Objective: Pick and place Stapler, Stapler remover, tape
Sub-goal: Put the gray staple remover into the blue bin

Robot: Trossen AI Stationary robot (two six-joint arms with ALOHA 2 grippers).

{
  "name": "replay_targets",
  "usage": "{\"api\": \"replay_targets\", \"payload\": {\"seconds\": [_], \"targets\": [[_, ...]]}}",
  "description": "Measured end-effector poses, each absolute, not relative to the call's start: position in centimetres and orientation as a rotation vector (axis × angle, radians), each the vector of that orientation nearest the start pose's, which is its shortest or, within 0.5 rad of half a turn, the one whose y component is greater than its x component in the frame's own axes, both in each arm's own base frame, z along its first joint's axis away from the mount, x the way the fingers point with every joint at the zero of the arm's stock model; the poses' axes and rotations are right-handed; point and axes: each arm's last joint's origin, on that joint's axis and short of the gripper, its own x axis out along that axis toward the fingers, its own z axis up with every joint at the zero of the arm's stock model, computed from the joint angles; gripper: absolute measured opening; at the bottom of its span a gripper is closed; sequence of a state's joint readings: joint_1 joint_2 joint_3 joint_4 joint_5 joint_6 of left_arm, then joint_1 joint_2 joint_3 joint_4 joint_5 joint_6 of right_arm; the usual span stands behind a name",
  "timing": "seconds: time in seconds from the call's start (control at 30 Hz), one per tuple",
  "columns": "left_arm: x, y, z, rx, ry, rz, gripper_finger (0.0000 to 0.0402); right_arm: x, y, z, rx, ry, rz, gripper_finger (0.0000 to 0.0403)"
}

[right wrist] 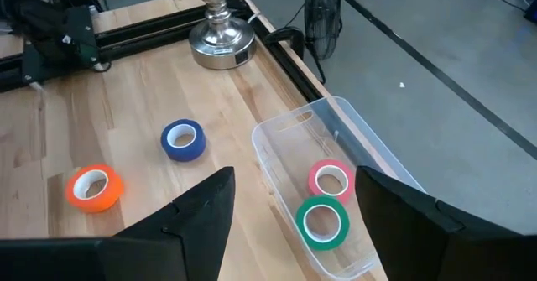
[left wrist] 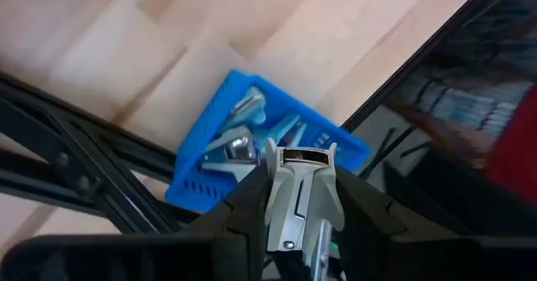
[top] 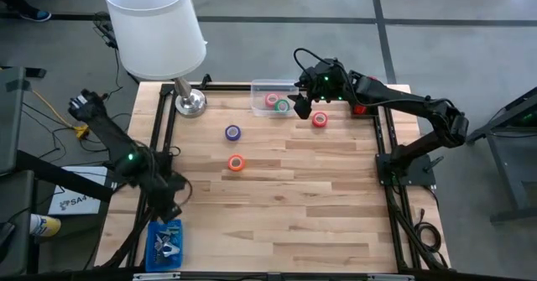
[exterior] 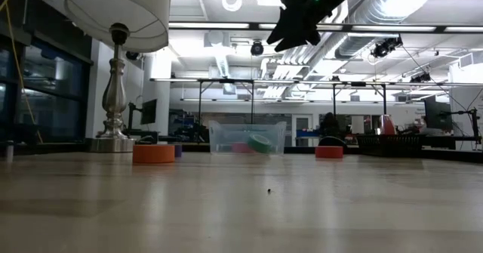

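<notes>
Clamped in the left hand (left wrist: 298,199) over the blue basket (left wrist: 195,159) is a silvery staple remover (left wrist: 299,193) — release is called for — while the right hand (right wrist: 289,210), wide and empty, hangs above the clear bin (right wrist: 369,151).

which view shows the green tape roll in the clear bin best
The right wrist view: the green tape roll shows plainly in it, lying flat in the clear bin beside a pink roll. High view shows it tiny; low view only through the bin's wall; left wrist view not at all.
</notes>
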State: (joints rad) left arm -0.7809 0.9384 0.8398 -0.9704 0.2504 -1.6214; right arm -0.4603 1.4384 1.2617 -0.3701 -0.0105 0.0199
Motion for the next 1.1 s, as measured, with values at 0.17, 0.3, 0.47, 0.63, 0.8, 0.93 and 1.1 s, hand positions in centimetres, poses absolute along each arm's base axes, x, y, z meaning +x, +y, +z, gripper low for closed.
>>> {"api": "replay_targets", "payload": {"seconds": [0.17,0.3,0.47,0.63,0.8,0.93,1.1], "targets": [[11.1,-14.9,25.2,-0.963,1.568,0.155,0.0097,28.6,-14.1,33.1,0.145,0.533,-0.438,0.0240],[11.2,-17.0,23.7,-0.860,1.577,0.147,0.0097,28.7,-14.1,33.1,0.133,0.535,-0.418,0.0237],[11.5,-19.1,21.9,-0.769,1.594,0.123,0.0097,28.7,-14.1,33.1,0.133,0.535,-0.417,0.0238],[12.1,-20.6,20.2,-0.717,1.609,0.105,0.0097,28.7,-14.1,33.1,0.134,0.535,-0.416,0.0238],[12.3,-20.9,19.6,-0.715,1.598,0.143,0.0097,28.7,-14.1,33.1,0.134,0.535,-0.416,0.0239],[12.4,-20.9,19.6,-0.733,1.592,0.153,0.0140,28.7,-14.1,33.1,0.134,0.535,-0.416,0.0238],[12.3,-20.9,19.6,-0.726,1.623,0.144,0.0227,28.7,-14.1,33.1,0.134,0.535,-0.416,0.0239]]}}
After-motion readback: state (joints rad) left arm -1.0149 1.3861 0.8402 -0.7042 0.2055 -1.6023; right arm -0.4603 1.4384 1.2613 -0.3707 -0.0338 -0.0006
